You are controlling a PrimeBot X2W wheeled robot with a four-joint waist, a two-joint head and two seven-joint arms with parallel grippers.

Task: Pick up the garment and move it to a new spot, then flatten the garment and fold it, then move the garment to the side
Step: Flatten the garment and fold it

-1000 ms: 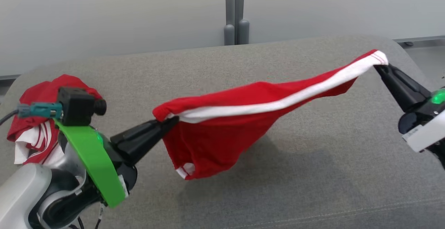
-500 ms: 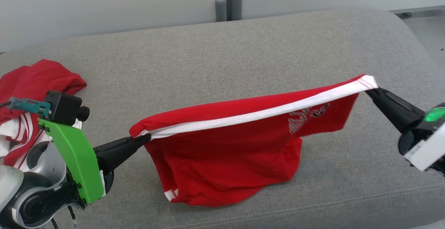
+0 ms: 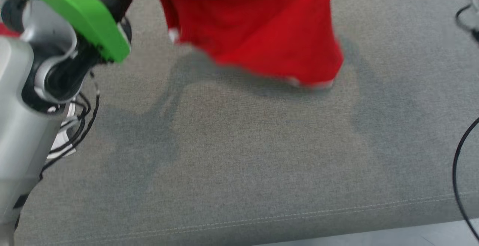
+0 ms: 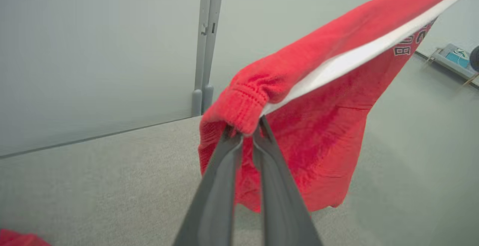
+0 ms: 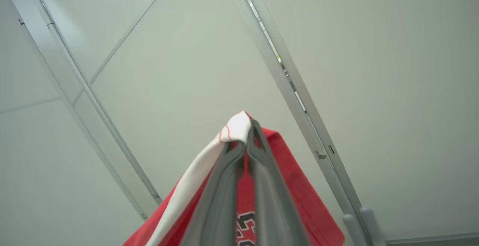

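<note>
- Hanging above the pad: garment [image 3: 258,25], red with a white band and dark lettering, stretched between the two grippers. Its lower hem is blurred in the head view and sits low over the pad; I cannot tell whether it touches.
- Gripping one end: left gripper [image 4: 247,128], its fingers closed on the ribbed red edge where the white band begins. The cloth drapes down behind and below the fingers.
- Pinching the other end: right gripper [image 5: 248,134], its fingers closed tight on the white-banded corner. Red cloth with lettering falls beneath them.
- Lying under everything: pad [image 3: 239,156], grey woven fabric with a stitched seam near its front edge. The garment's shadow falls across it.
- Riding on the left arm: bracket [image 3: 80,14], bright green, at the upper left of the head view.
- Trailing at the right edge of the head view: cable [image 3: 458,171], black and looped.
- Resting on the pad at the bottom left corner of the left wrist view: red cloth [image 4: 18,238], well apart from the held garment.
- Standing behind the pad: wall [image 4: 93,51], pale panels joined by a grey post [image 4: 206,51].
</note>
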